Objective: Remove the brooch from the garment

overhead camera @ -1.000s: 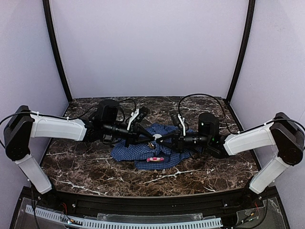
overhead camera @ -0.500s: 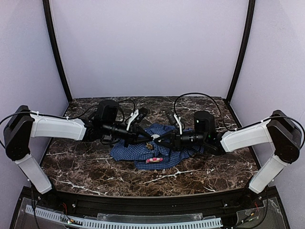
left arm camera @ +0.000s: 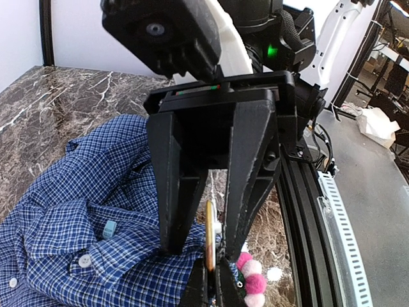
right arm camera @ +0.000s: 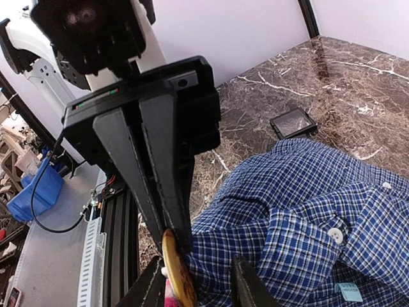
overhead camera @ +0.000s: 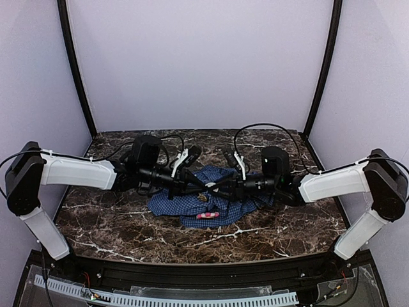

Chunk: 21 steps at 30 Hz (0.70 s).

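The brooch [left arm camera: 209, 233], a thin gold disc seen edge-on, is standing upright just above the crumpled cloth of the blue checked shirt [overhead camera: 185, 206], near the shirt's middle and between the two grippers. Whether its pin is in the cloth cannot be told. The left gripper [right arm camera: 174, 235] is reaching in from the left with its jaws pressed together, clamping the disc by its edge. The right gripper [left arm camera: 204, 246] is facing it from the opposite side with its jaws standing apart. Its fingers [right arm camera: 246, 284] are flanking the brooch, and the disc is sitting closer to one of them than the other. A cluster of pink and white pompoms [left arm camera: 252, 281] is lying on the shirt just beside the brooch, toward the near edge of the table. A small white button [right arm camera: 333, 233] and a pale blue tag [left arm camera: 109, 229] are showing on the folds of the shirt. The shirt is lying bunched at the centre of the dark marble table [overhead camera: 128, 224], and a small black tray [right arm camera: 294, 121] is sitting on the bare marble just beyond the cloth.
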Motion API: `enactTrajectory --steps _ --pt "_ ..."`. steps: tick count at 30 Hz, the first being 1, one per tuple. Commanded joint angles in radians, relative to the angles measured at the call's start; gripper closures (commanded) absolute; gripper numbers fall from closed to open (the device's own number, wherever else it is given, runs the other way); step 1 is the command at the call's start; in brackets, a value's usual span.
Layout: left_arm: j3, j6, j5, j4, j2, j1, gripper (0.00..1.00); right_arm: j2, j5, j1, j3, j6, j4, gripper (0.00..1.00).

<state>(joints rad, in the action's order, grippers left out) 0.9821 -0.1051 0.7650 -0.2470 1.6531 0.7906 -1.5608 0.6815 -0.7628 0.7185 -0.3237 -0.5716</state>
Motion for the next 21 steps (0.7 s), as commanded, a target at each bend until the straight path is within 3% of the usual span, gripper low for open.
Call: enactTrajectory --steps 1,7,10,14,21 --pt "0.004 -0.005 0.008 -0.015 -0.020 0.023 0.99 0.086 0.008 0.010 -0.039 0.063 -0.018 0.62" --pt "-0.015 0.028 -0.005 -0.053 -0.032 -0.006 0.99 0.226 -0.040 0.010 -0.141 0.089 -0.027 0.40" --pt "-0.019 0.030 0.012 -0.060 -0.032 -0.008 0.99 0.241 -0.076 0.014 -0.162 0.083 -0.037 0.37" --pt "-0.020 0.032 0.029 -0.061 -0.032 -0.008 0.99 0.196 -0.087 0.016 -0.157 0.069 -0.065 0.39" --pt "-0.031 0.028 0.052 -0.052 -0.046 -0.008 0.99 0.130 -0.060 0.016 -0.125 0.046 -0.119 0.60"
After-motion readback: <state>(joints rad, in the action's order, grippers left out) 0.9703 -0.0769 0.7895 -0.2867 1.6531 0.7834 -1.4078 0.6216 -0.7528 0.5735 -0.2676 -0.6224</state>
